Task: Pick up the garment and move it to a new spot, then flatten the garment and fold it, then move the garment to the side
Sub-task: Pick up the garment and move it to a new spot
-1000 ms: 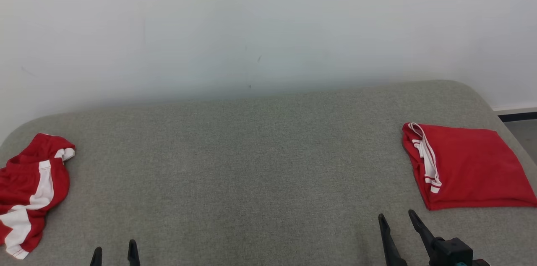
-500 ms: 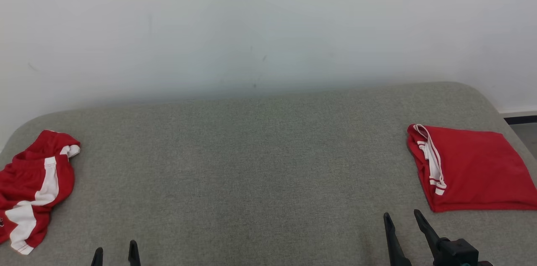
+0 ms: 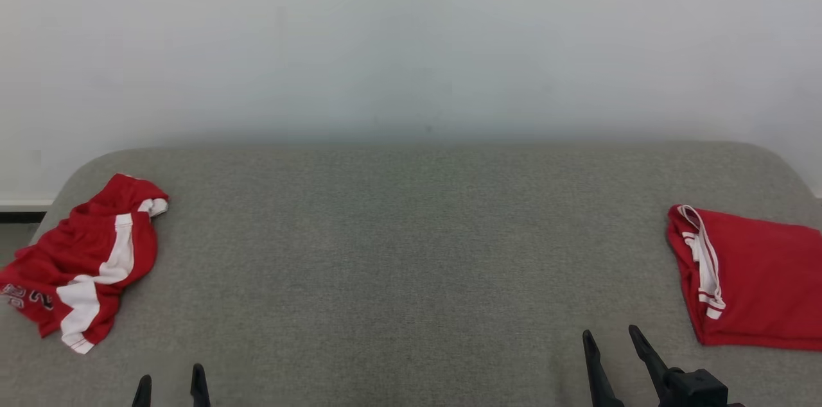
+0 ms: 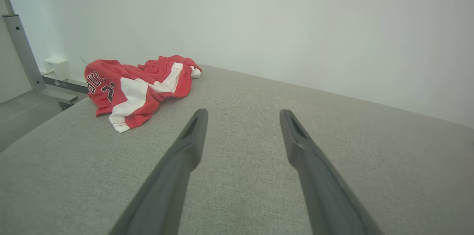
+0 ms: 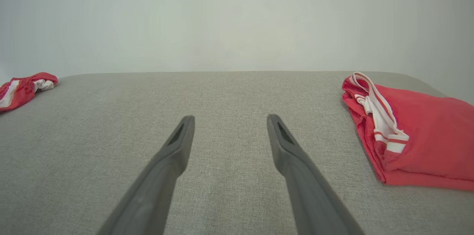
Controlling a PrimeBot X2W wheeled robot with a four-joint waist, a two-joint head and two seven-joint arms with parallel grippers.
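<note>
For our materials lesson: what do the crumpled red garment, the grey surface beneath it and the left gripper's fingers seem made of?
Crumpled red garment: likely thin synthetic sports knit, faintly shiny; it slumps in soft folds. Grey surface: matte woven upholstery fabric; a fine flecked weave shows. Left gripper fingers: probably moulded plastic, matte dark grey, smooth with slotted tips.

Head camera looks down across the cushion (image 3: 411,253) to the wall (image 3: 411,41), while both wrist cameras skim low and near, seemingly sharing the left-edge shorts (image 4: 122,79).
</note>
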